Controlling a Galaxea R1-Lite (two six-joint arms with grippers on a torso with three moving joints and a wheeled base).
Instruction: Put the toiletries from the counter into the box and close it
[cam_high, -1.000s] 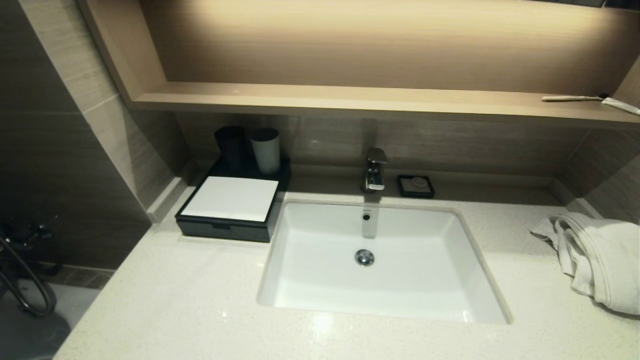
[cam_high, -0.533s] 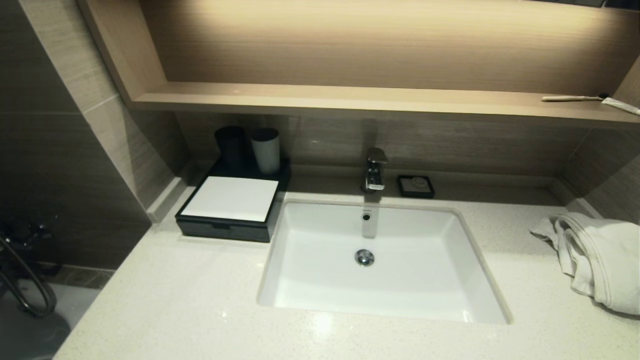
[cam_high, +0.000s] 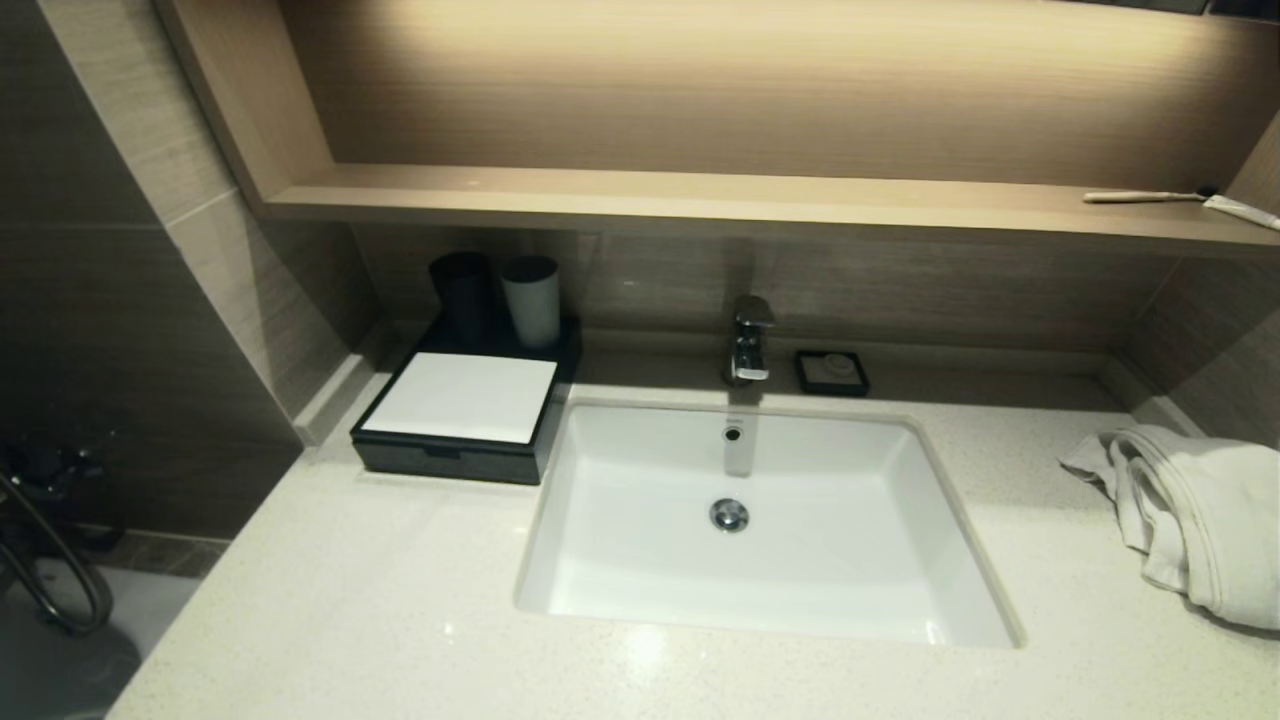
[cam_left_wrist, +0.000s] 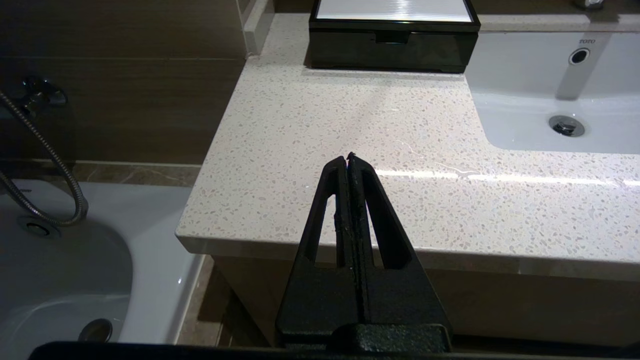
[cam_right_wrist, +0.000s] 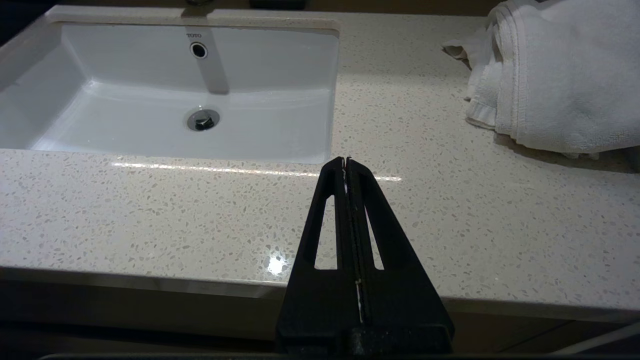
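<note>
Two black grippers sit pressed fully together with nothing between their fingers: the left gripper (cam_left_wrist: 348, 156) hangs over the near left corner of the speckled pale stone counter (cam_left_wrist: 350, 125), and the right gripper (cam_right_wrist: 346, 160) hangs over the counter's near edge, in front of the white rectangular basin (cam_right_wrist: 165, 100). Neither arm shows in the head view, so both look parked low in front of the vanity.

Further out, the black rectangular box with a white lid (cam_high: 462, 415) stands at the counter's back left, touching the basin's rim, lid down. Behind it stand a black cup (cam_high: 461, 290) and a grey cup (cam_high: 531, 298). A crumpled white towel (cam_high: 1195, 515) lies at the right end.

No loose toiletries show on the counter itself. A pale toothbrush (cam_high: 1145, 196) and a white tube (cam_high: 1243, 211) lie on the wooden shelf (cam_high: 700, 205) above, far right.

The risk, as I judge it: with the lid down, anything carried over has nowhere to go, and a grab at the thin toothbrush could knock it off the shelf into the basin.
</note>
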